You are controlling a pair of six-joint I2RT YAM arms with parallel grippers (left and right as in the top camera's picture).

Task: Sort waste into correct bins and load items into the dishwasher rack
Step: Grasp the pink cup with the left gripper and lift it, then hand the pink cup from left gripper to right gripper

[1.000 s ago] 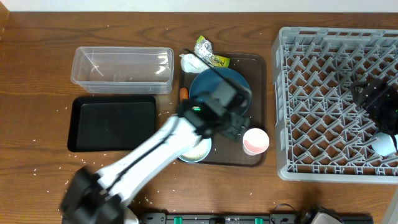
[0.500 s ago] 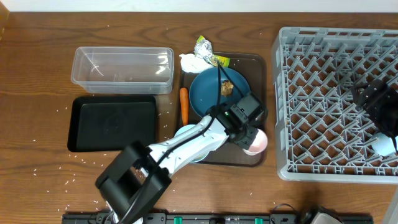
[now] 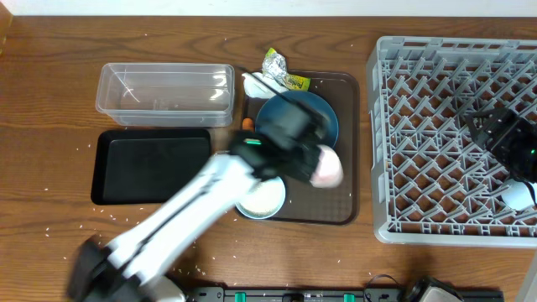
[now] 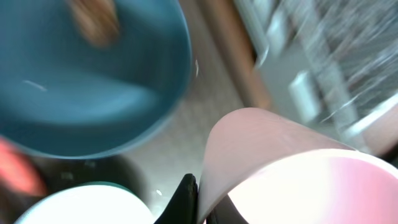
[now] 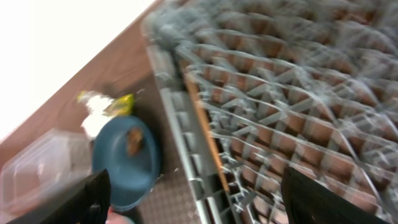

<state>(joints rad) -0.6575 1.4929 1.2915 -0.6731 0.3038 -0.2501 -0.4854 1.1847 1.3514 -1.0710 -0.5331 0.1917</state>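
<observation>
My left gripper is shut on the rim of the small white cup with pink inside, one black finger pressed against its outer wall. The cup hangs tilted over the brown tray, beside the dark-blue plate. A brown food lump lies on that plate. The white bowl sits below the arm. Only a bit of the carrot shows. The tissue and the foil wrapper lie at the tray's far edge. My right gripper stands open over the grey rack.
The clear tub and the black tray lie left of the brown serving tray. A light-blue cup stands in the rack's near right corner. Rice grains are scattered over the wooden table at the left.
My left gripper has shut on the pink-inside cup and carried it up and left from the tray's near right corner. The right arm has hardly moved.
</observation>
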